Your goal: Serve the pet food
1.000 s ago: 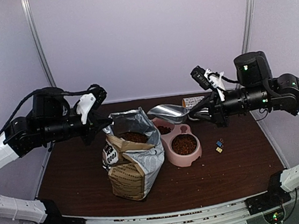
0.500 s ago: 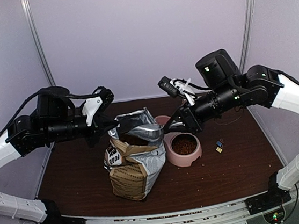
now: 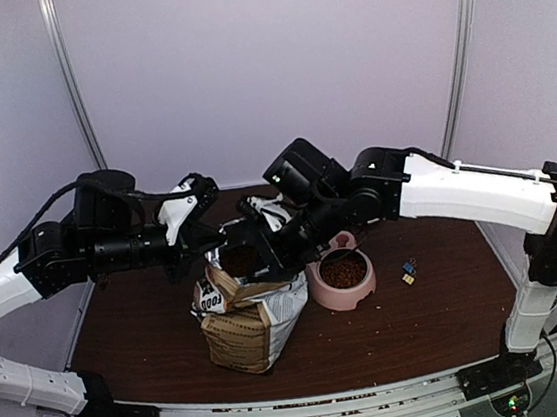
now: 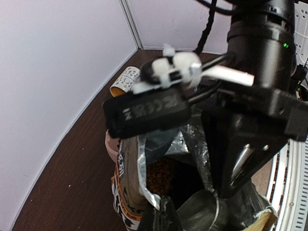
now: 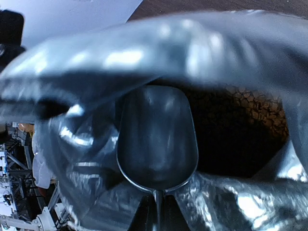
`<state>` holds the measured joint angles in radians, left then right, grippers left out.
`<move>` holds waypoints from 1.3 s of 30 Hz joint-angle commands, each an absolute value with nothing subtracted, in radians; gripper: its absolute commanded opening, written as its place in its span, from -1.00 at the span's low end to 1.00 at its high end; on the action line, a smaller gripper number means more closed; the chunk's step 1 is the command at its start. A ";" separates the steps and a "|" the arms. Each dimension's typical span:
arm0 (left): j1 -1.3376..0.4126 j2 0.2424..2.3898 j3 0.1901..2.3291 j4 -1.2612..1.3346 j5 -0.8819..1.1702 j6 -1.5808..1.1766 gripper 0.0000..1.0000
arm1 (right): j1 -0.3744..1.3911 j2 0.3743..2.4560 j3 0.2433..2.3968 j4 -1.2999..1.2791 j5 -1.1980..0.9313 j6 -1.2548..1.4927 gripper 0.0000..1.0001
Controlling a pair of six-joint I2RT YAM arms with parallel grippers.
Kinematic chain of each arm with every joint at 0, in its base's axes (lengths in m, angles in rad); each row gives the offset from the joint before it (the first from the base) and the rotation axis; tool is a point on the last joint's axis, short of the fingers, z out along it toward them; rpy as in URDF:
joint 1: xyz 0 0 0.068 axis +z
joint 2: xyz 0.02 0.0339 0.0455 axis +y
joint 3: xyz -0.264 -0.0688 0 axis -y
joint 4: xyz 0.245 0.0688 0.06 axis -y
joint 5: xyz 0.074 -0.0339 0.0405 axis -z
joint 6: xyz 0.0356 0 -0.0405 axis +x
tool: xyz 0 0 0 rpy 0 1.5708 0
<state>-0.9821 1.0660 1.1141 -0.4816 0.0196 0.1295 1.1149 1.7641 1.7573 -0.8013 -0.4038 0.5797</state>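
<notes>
The printed "FOOD" bag (image 3: 243, 318) stands open at mid-table. Pet food shows inside it (image 4: 161, 175), also in the right wrist view (image 5: 252, 103), and fills the near cup of the pink double bowl (image 3: 343, 270). My left gripper (image 3: 210, 238) is shut on the bag's top edge (image 4: 144, 190) and holds the mouth open. My right gripper (image 3: 262, 242) is shut on the handle of a metal scoop (image 5: 156, 134). The scoop is empty and sits inside the bag's mouth, just above the kibble; it also shows in the left wrist view (image 4: 204, 211).
The pink double bowl (image 3: 364, 294) sits right of the bag, close to it. Two small binder clips (image 3: 407, 271) lie right of the bowl. A printed paper cup (image 4: 124, 81) lies at the back. My right arm (image 3: 438, 190) stretches over the bowl.
My right arm has swung left from above the bowl and put the empty scoop into the bag's mouth. My left gripper has kept its hold on the bag's edge.
</notes>
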 commanded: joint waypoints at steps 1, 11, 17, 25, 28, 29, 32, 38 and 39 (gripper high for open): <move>-1.006 1.030 1.121 -0.285 0.069 0.154 -1.00 | 1.138 1.813 1.708 -0.768 -0.439 0.731 -1.00; -1.019 1.005 1.102 -0.280 0.053 0.160 -1.00 | 1.103 1.909 1.703 -0.909 0.018 0.701 -1.00; -1.020 0.999 1.096 -0.277 0.045 0.164 -1.00 | 1.116 1.860 1.690 -0.843 0.251 0.671 -1.00; -1.020 0.990 1.087 -0.271 0.028 0.168 -1.00 | 1.166 1.800 1.647 -0.645 0.350 0.447 -1.00; -1.020 0.982 1.072 -0.254 0.015 0.170 -1.00 | 1.186 1.756 1.601 -0.554 0.364 0.326 -1.00; -1.020 0.980 1.068 -0.249 0.011 0.170 -1.00 | 1.191 1.741 1.582 -0.523 0.359 0.284 -1.00; -1.020 0.976 1.061 -0.241 -0.003 0.170 -1.00 | 1.204 1.706 1.552 -0.465 0.360 0.206 -1.00; -1.020 0.954 1.035 -0.208 -0.066 0.166 -1.00 | 1.218 1.633 1.496 -0.406 0.258 0.090 -1.00; -1.020 0.949 1.031 -0.202 -0.077 0.166 -1.00 | 1.220 1.619 1.484 -0.399 0.245 0.079 -1.00</move>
<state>-1.0031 1.0004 1.0344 -0.3889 -0.0536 0.1524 1.2110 1.7206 1.5074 -0.5213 0.2546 0.2054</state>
